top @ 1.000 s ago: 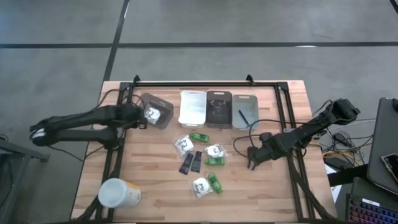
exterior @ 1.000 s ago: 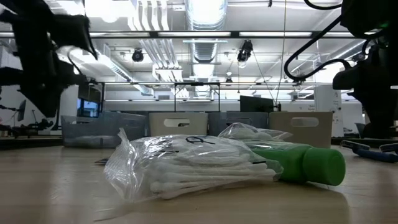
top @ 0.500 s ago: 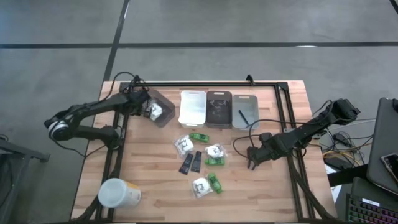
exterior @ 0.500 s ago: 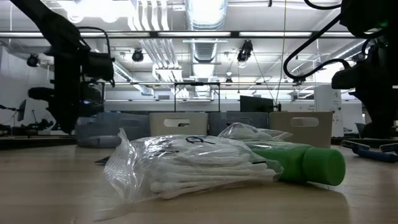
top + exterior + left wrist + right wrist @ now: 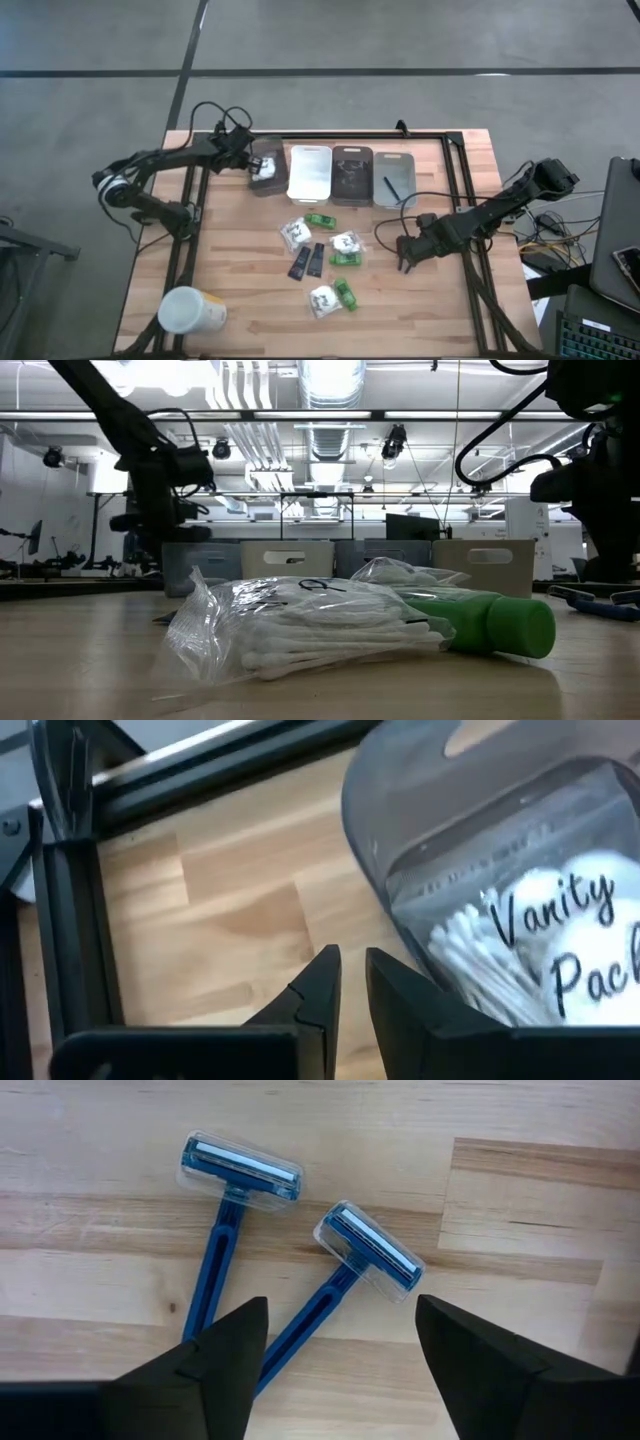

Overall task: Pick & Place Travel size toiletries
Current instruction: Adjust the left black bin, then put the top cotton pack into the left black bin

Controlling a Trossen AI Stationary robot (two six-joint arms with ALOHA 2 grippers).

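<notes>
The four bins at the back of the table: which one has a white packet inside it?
The leftmost grey bin, beside the left gripper. It holds a white packet; the white bin next to it looks empty, and the other two show only dark contents.

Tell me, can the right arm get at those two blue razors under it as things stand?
Probably yes. The right gripper hangs open directly over the two blue razors, which lie bare on the wooden table, nothing covering them.

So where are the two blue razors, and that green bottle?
Left razor (image 5: 238,1166), right wrist view, on its clear-capped head.
Right razor (image 5: 368,1249), right wrist view, on its head.
Green bottle (image 5: 480,621), low view, mid-body.
</notes>
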